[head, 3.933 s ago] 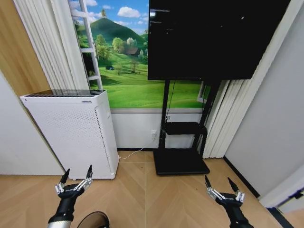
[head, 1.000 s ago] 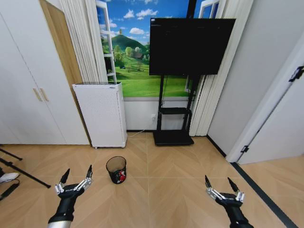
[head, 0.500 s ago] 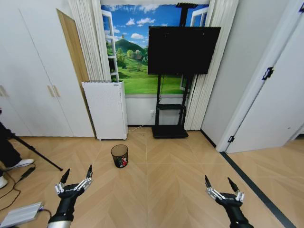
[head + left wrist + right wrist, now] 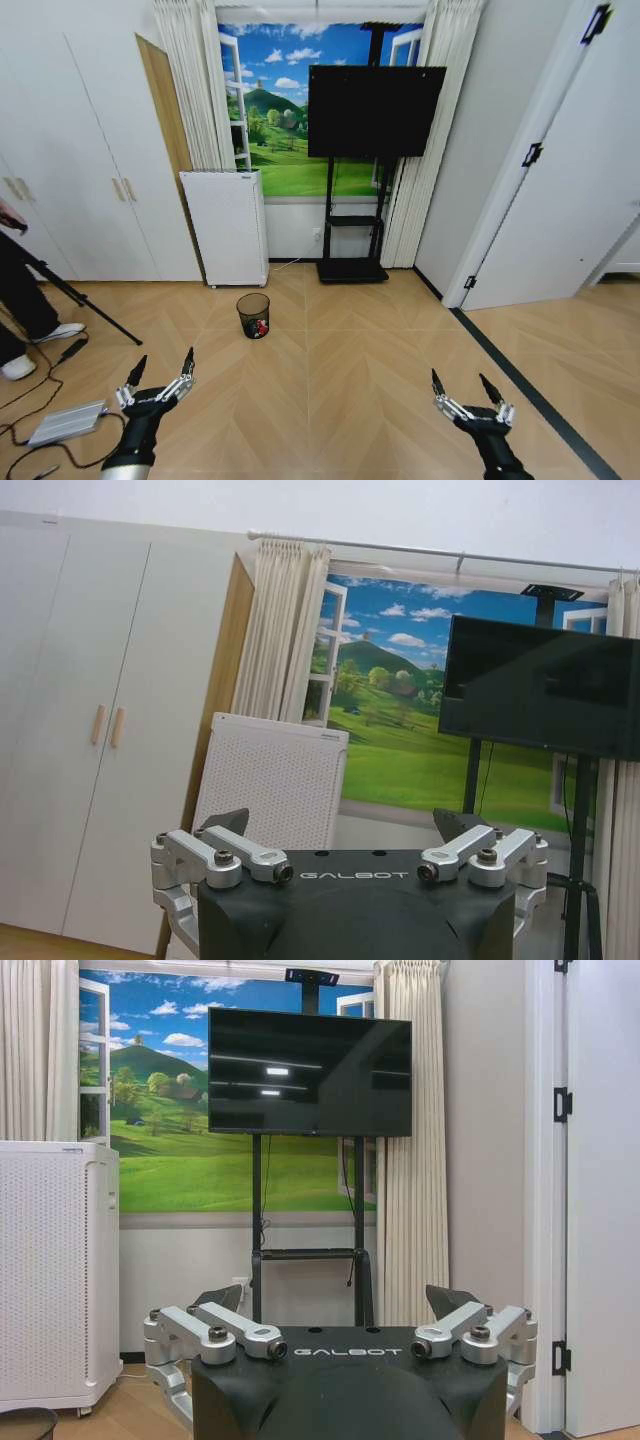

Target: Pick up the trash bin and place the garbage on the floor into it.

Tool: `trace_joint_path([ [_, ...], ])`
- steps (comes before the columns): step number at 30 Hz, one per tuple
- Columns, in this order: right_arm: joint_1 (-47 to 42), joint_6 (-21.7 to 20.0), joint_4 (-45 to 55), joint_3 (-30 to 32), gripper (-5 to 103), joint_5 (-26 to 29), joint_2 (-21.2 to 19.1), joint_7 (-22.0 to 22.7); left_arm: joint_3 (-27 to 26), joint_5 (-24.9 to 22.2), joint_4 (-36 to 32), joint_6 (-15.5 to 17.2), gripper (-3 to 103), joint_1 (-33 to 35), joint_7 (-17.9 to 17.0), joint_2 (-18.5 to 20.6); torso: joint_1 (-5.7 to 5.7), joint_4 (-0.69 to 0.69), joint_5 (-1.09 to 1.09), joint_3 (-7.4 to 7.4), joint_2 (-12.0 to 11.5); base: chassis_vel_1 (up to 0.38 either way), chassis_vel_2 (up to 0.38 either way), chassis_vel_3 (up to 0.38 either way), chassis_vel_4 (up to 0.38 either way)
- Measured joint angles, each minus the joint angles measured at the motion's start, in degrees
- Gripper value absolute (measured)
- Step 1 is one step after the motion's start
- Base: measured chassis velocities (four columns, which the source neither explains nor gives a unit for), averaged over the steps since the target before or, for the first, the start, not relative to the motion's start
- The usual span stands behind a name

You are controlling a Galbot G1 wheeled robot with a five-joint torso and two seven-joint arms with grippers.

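Observation:
The trash bin (image 4: pixel 253 314), a small black wire-mesh basket, stands upright on the parquet floor (image 4: pixel 340 370) in front of the window wall, well ahead of both arms. Red and white garbage (image 4: pixel 260 327) shows through the mesh low inside it. My left gripper (image 4: pixel 163 360) hangs open at the lower left, nearer than the bin and slightly to its left. My right gripper (image 4: pixel 458 379) hangs open at the lower right, far to the bin's right. Both hold nothing. The left gripper (image 4: pixel 342 825) and the right gripper (image 4: pixel 335 1300) show spread fingers in their wrist views.
A tall white perforated appliance (image 4: pixel 225 225) stands against the wall behind the bin, beside a TV on a black stand (image 4: pixel 375 110). A tripod leg and a person's legs (image 4: pixel 20 300) are at far left, near a grey flat device with cables (image 4: pixel 65 422). A dark floor strip (image 4: pixel 520 380) runs along the right.
The whole view has pulled back from the window wall, so the camera has moved. The bin now looks smaller and farther off. Both grippers keep their pose, open.

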Motion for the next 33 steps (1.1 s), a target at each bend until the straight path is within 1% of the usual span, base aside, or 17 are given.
trace_joint_path([
  [33, 0.0, 0.0, 0.0, 0.0, 100, 0.0, 0.0, 0.0, 0.0, 0.0, 0.0, 0.0, 100, 0.0, 0.0, 0.0, -0.04, -0.01, -0.01, -0.02, 0.0, -0.002, 0.001, 0.002, -0.001],
])
